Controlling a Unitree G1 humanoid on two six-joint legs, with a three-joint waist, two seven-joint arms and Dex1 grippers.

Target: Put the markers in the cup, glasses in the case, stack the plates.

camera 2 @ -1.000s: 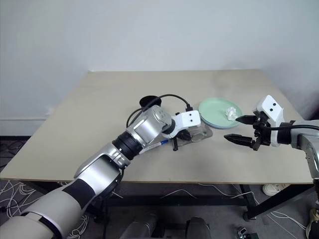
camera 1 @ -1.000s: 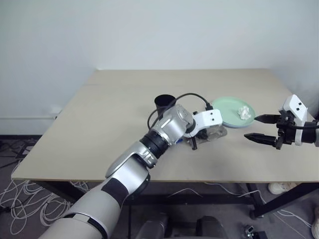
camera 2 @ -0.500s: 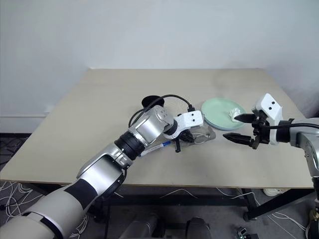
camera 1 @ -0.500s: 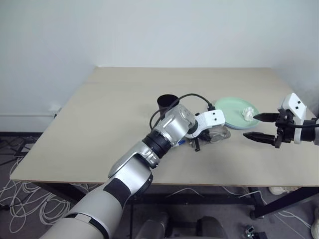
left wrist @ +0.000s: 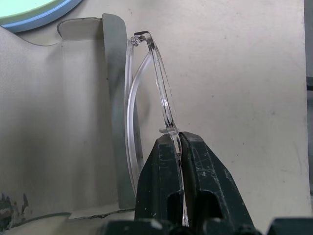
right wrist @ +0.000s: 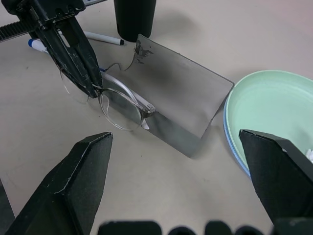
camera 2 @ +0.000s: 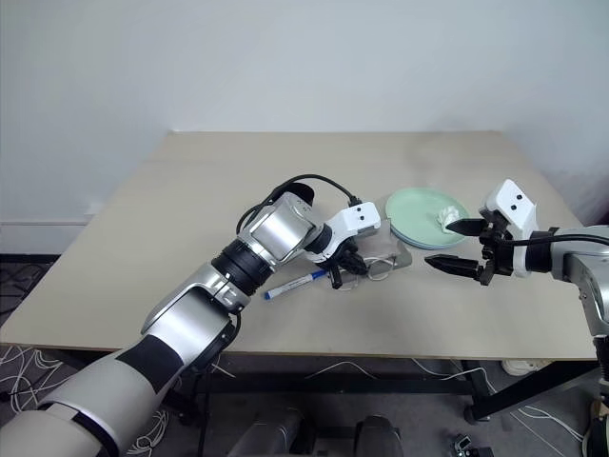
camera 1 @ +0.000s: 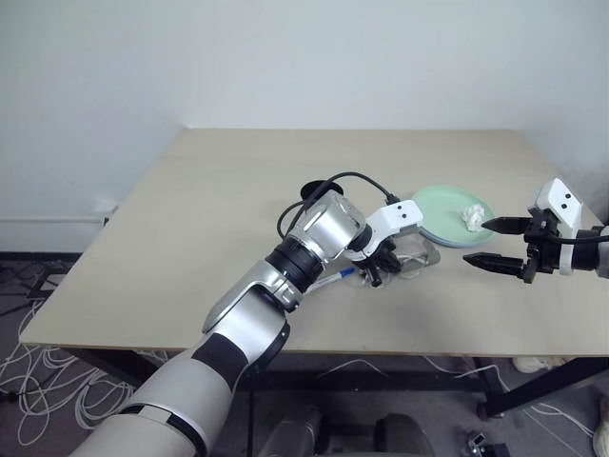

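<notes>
Cup (camera 1: 312,189) mostly hidden behind left arm, blue plate (right wrist: 230,142) a sliver under green plate (right wrist: 266,110), tissue (right wrist: 309,154) cut off

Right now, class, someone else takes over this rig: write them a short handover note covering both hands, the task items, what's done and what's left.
Left hand: shut on the glasses, held beside the open grey case.
Right hand: open, empty, hovering near the plates.
Plates: mint green plate already stacked on the light blue one, a crumpled tissue on top.
Markers: blue-capped marker and black-capped marker lie on the table by the black cup.
Left: glasses into case, both markers into cup.
</notes>
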